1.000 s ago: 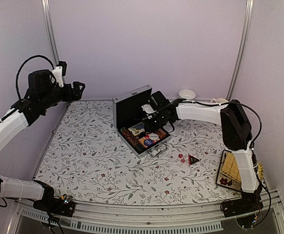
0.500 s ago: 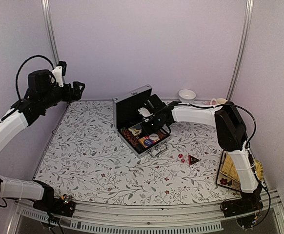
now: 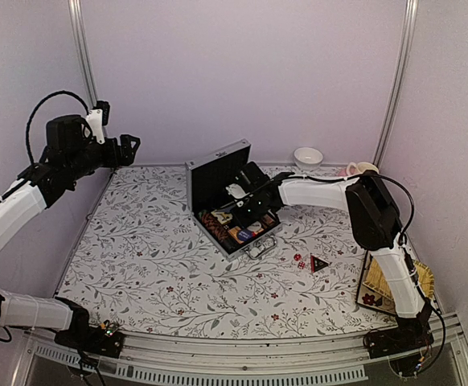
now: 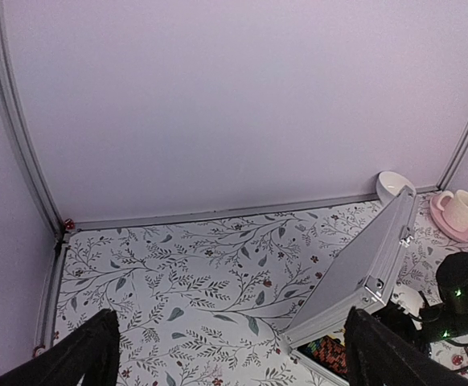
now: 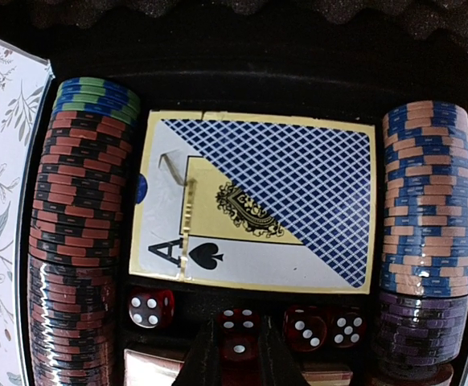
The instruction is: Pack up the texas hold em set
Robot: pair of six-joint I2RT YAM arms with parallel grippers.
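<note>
Snugly within right pincer (image 5: 238, 366): one red die (image 5: 238, 349).

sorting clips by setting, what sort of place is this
Likely a robot lab test booth: lilac walls, metal posts, left arm and right arm bolted to a rail by a floral table.

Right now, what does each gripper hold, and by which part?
The right gripper pinches a red die by two opposite sides, inside the case. The left gripper is open, holding nothing.
</note>
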